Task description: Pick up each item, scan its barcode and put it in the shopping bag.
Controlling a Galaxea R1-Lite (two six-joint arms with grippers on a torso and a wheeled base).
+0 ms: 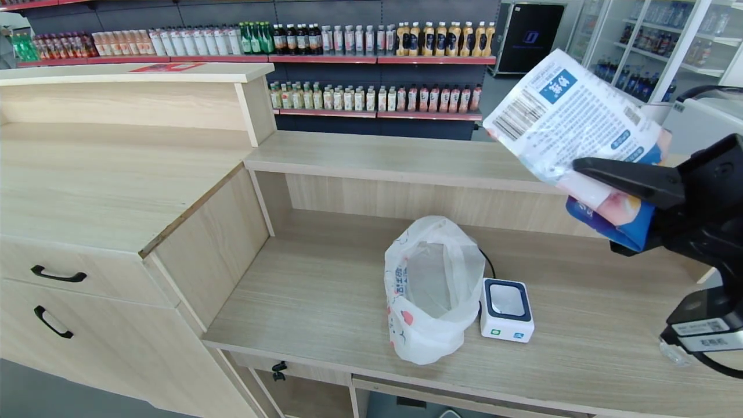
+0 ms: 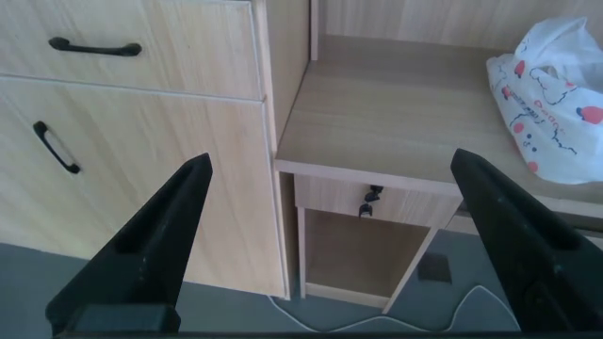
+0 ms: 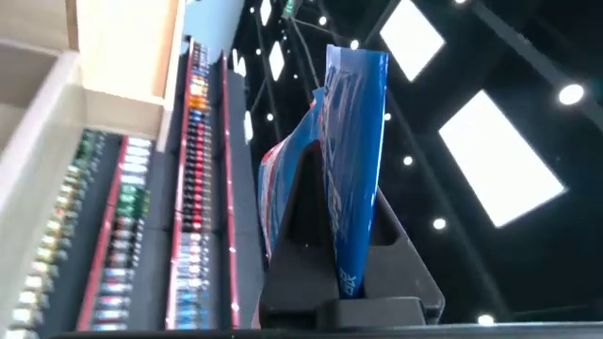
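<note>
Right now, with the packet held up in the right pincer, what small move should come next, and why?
Probably lower the right pincer toward the scanner, turning the packet so its barcode faces it. The packet is held high above the counter with the barcode facing upward, away from the scanner beside the shopping bag.

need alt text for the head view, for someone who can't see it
The right gripper holds a blue-and-white packet up at the right, barcode side toward the camera, above a wooden counter. On the counter stands an open white bag with a small white scanner beside it. Shelves of bottles line the back.
</note>
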